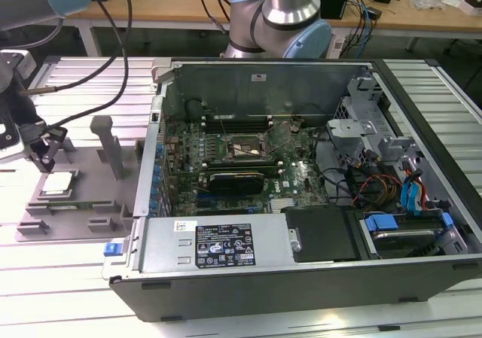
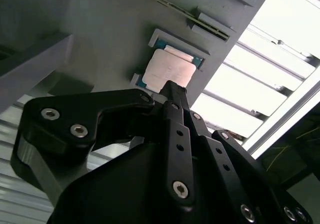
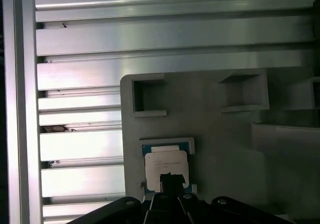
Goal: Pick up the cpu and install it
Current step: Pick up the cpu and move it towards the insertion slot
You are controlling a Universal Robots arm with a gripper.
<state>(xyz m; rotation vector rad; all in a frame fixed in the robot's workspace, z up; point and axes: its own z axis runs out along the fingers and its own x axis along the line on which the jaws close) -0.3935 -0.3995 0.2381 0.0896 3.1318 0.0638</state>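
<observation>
Small flat square cpu with a silvery-white metal top (image 1: pixel 58 182) (image 2: pixel 167 70) (image 3: pixel 165 163): seated flat in its recess on the grey plastic tray (image 1: pixel 102 174) with raised blocks, out on the slatted aluminium tabletop (image 1: pixel 68 281) at the exterior view's left, well apart from the open black computer case (image 1: pixel 301 278). Black tool (image 1: pixel 47 159) (image 2: pixel 172 89) (image 3: pixel 167 178) poised just above the chip, near one edge, tips seemingly pressed together, gripping nothing. Step in hand, by the look of it: the pick-up. Worth centring over the chip, squaring to its sides, spreading wide enough to clear the recess corners, taking hold by the thin rim only, lifting level.
</observation>
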